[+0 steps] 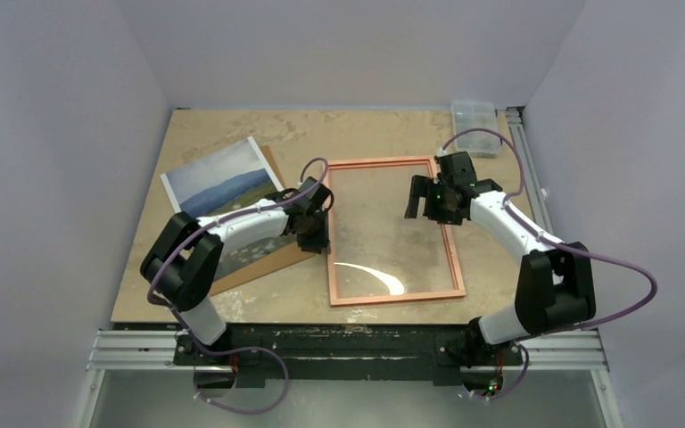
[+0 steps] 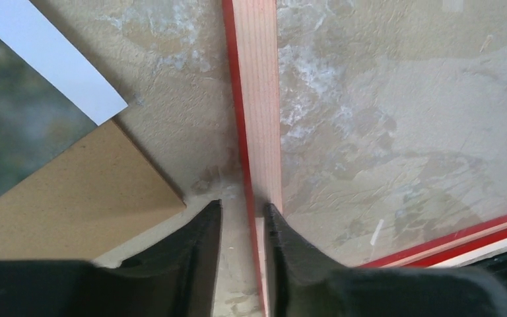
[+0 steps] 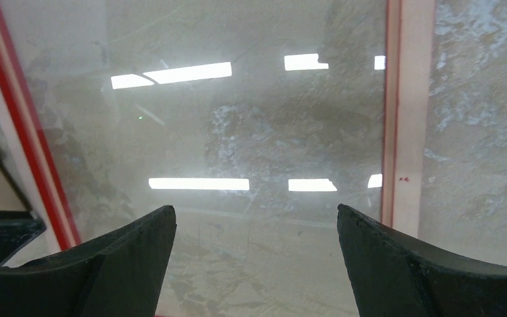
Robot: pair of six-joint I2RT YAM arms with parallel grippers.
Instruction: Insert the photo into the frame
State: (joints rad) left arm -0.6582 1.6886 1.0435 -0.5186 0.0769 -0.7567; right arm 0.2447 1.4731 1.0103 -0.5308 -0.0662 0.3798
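At the middle of the tabletop (image 1: 370,134) lies the frame (image 1: 397,296), copper-brown back up, its pane (image 3: 257,132) mirroring ceiling lights. The left end effector (image 2: 243,210) sits low at the frame's left rail, its fingers (image 2: 201,247) only a narrow gap apart with the rail's red edge running between them (whether they actually pinch it, I cannot tell). The right end effector (image 3: 256,221) hangs over the pane near the right rail, spread wide and holding nothing. Left of the frame, the photo (image 1: 218,178) lies picture side up on a brown board (image 1: 263,261), both skewed to the frame and partly under the left arm. The board's corner is near the left rail but not touching it. A clear box (image 1: 474,116) sits at the far right corner.
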